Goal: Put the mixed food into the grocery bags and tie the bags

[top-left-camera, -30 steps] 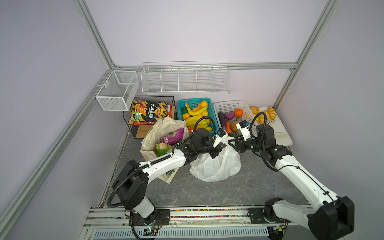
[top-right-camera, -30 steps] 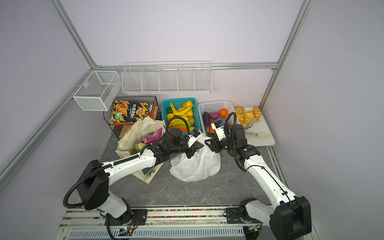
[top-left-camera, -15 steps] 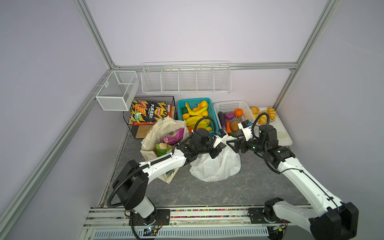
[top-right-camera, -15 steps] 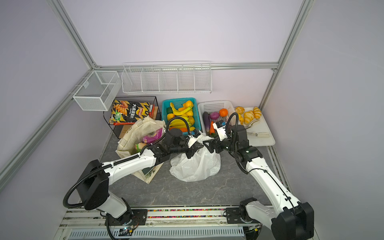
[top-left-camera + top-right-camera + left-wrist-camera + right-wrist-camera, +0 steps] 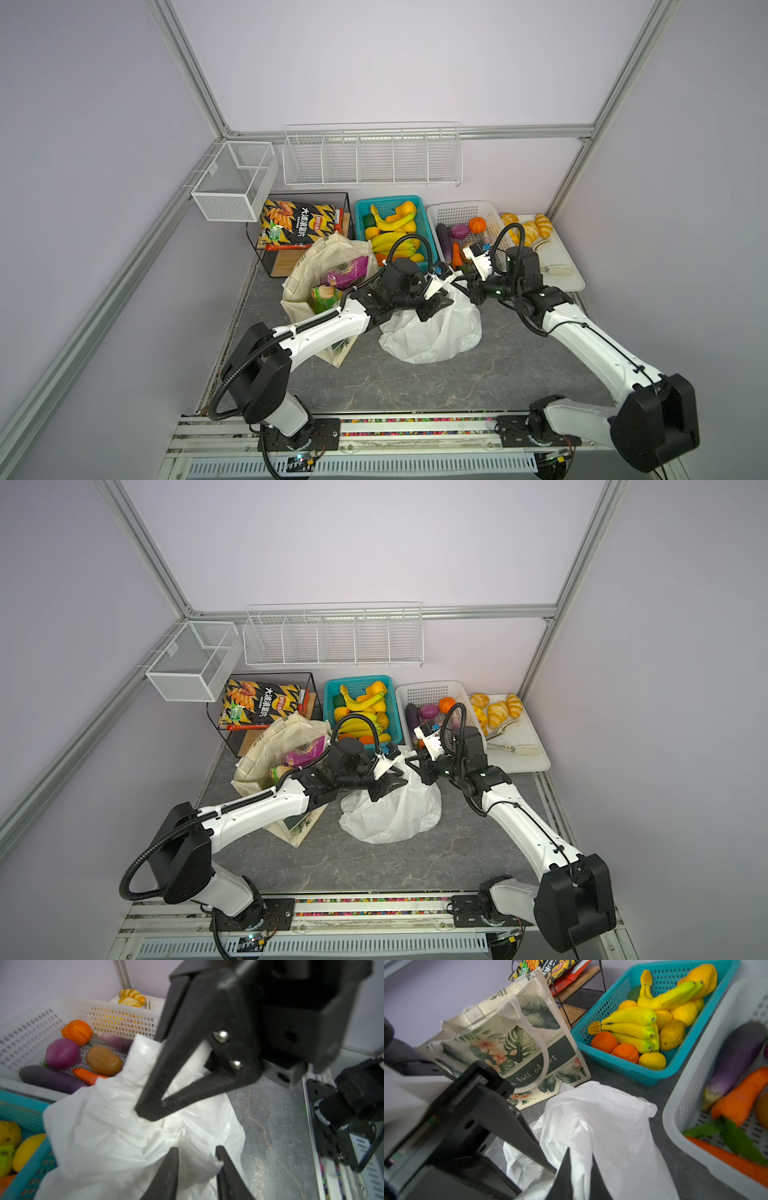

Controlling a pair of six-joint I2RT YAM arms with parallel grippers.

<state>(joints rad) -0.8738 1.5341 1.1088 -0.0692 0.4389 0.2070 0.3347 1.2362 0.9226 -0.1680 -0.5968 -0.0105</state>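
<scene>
Gripping a gathered fold of the white plastic bag in the tightly closed right end effector. Straddling a neighbouring fold with the narrowly parted left end effector, not clamped. Slumped mid-desk, that bag. Just beside it toward the left edge, an open canvas tote holding a purple snack packet and green chip packet.

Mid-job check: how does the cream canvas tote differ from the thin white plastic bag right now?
The leaf-printed cream canvas tote stands open, purple snack packet and green chip packet showing; the thin white plastic bag is bunched at the top, contents hidden. No end effector holds the tote; the right end effector is shut on the plastic bag, the left end effector open around a fold. Both sit on the grey table.
</scene>
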